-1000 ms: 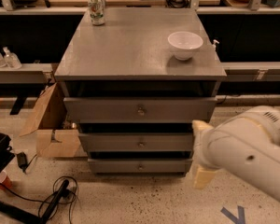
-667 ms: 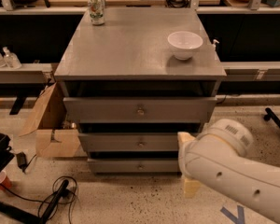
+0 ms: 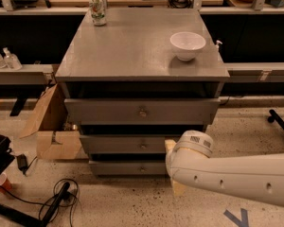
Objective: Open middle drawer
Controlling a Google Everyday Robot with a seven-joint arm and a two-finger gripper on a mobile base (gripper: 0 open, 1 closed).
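Middle drawer (image 3: 118, 144): grey painted wood, second of three in cabinet (image 3: 132, 56). Wide flat front, level, set between a taller front above and a smaller-looking one below, with dark gaps over and under. Small round brass knob (image 3: 143, 146) at centre of front. Appears pushed in; inside not visible. Right end hidden behind white arm (image 3: 236, 176). Claw (image 3: 173, 167) low at that right end, before the front; contact not discernible.

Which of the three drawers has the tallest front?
The top drawer, directly under the tabletop; the middle drawer and lowest drawer look flatter. The gripper is before their right ends.
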